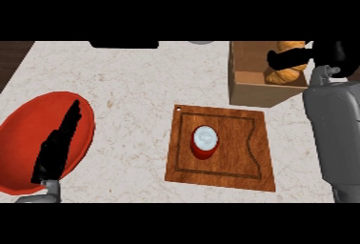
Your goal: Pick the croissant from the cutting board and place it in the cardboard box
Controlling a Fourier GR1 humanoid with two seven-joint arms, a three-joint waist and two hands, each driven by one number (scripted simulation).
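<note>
Head view: croissant [287, 74] in unmarked cardboard box [256, 90], under right hand [295, 57].

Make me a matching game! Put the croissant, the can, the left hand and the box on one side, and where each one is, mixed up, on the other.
1 croissant
2 can
3 left hand
4 box

a over the red plate
b beyond the board
c in the box
d on the board

Pairs: 1-c, 2-d, 3-a, 4-b
</note>
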